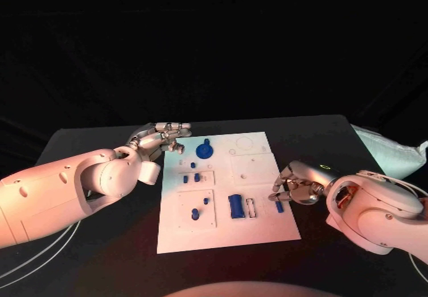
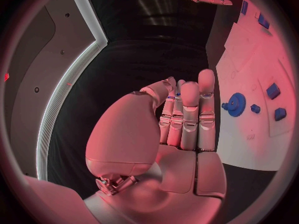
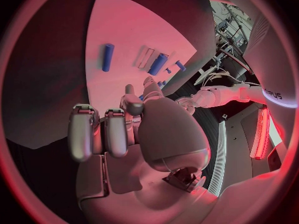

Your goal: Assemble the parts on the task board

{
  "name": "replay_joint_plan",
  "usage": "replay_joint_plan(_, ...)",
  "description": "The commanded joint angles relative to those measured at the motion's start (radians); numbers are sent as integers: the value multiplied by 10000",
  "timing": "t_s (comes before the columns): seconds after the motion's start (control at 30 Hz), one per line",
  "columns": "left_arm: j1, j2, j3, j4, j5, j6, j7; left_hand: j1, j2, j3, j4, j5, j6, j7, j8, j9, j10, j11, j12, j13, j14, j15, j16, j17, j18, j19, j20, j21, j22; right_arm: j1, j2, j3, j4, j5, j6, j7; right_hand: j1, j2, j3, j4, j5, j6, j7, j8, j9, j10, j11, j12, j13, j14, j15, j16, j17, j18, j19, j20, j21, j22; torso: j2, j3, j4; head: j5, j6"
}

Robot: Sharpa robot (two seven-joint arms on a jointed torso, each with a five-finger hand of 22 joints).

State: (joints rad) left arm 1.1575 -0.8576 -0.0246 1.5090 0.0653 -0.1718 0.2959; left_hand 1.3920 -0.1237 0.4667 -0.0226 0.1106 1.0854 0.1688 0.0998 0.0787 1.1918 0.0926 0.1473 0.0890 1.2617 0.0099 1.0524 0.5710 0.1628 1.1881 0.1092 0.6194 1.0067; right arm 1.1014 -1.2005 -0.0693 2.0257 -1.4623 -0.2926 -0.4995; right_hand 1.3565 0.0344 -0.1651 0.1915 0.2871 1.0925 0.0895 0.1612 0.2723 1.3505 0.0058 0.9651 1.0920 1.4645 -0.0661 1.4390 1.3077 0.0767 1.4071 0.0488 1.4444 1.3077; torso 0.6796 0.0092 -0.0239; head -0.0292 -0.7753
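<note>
While both hands hover, parts (image 1: 236, 206) lie between them.

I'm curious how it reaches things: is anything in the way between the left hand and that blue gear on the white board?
Nothing visible. The left hand hovers at the task board's far left corner, empty, and the blue gear lies just beside it on bare board.
</note>
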Motion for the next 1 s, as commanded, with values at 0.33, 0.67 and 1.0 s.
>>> replay_joint_plan(0.33,-1,-1,6,77,-50,182,68,13,41,-77,-5,41,-90,-3,40,-14,-49,-4,41,9,-41,-19,19,-10,163,34,1,-44,-17,-178,-20,-58,-498,-854,571,-592,-95,140,-127,225,399,135,-35,-123,-43,-112,3,-384,-266,601,66,-121,115,-170,-57,54,-52,139,19,19,-43,-196,37)
replay_joint_plan(0.67,-2,-9,6,77,-52,192,69,13,41,-77,-5,41,-90,-3,40,-14,-49,-4,41,9,-41,-19,19,-10,163,34,1,-44,-17,-489,378,-69,-868,-1271,967,-798,-150,88,-227,309,372,214,-55,-132,-41,-127,-11,-468,-318,588,56,-162,59,-157,-94,47,-85,87,19,22,-49,-191,32)
replay_joint_plan(1.0,-3,-6,6,67,-52,208,64,13,41,-77,-5,41,-90,-3,40,-14,-49,-4,41,9,-41,-19,19,-10,163,34,1,-44,-17,-617,768,-69,-1121,-1598,1060,-849,-164,63,-264,335,351,235,-59,-138,-41,-127,-14,-482,-323,584,52,-176,40,-153,-106,44,-97,70,15,17,-36,-172,31)
